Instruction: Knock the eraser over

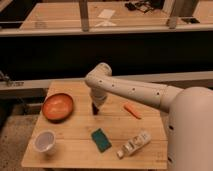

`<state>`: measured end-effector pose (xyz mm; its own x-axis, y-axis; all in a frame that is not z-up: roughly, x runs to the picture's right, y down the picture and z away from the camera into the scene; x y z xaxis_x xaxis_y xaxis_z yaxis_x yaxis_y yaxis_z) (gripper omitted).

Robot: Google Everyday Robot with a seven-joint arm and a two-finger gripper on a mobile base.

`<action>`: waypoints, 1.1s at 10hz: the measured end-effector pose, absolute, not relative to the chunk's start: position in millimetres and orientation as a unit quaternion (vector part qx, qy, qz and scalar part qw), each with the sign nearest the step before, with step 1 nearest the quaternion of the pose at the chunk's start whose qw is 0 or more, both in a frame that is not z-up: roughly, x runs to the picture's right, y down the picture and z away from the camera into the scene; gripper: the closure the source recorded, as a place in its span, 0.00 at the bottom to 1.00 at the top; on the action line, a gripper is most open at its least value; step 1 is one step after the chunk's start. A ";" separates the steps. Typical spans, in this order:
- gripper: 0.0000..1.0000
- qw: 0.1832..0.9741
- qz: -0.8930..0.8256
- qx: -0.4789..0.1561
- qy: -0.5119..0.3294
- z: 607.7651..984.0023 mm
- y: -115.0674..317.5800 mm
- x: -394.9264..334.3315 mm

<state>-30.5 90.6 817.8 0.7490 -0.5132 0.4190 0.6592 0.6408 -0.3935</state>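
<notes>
My arm reaches in from the right, and its gripper (94,108) points straight down onto the wooden table (75,150), just right of the orange bowl (57,106). A small dark upright shape shows at the gripper's tip. I cannot tell whether that shape is the black eraser or part of the gripper. No other black block shows on the table.
A flat green sponge pad (101,139) lies in front of the gripper. A thin orange stick (132,110) lies to its right. A white cup (45,142) stands at the front left and a small white bottle (133,144) lies at the front right. A dark counter runs behind.
</notes>
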 end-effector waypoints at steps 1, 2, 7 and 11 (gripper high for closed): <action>0.95 0.895 -0.329 -0.269 -0.136 817.9 90.6 -31.1; 0.95 0.894 -0.331 -0.269 -0.136 818.0 90.5 -31.5; 0.95 0.891 -0.339 -0.268 -0.139 818.2 90.8 -32.9; 0.95 0.889 -0.346 -0.266 -0.140 818.5 90.6 -34.2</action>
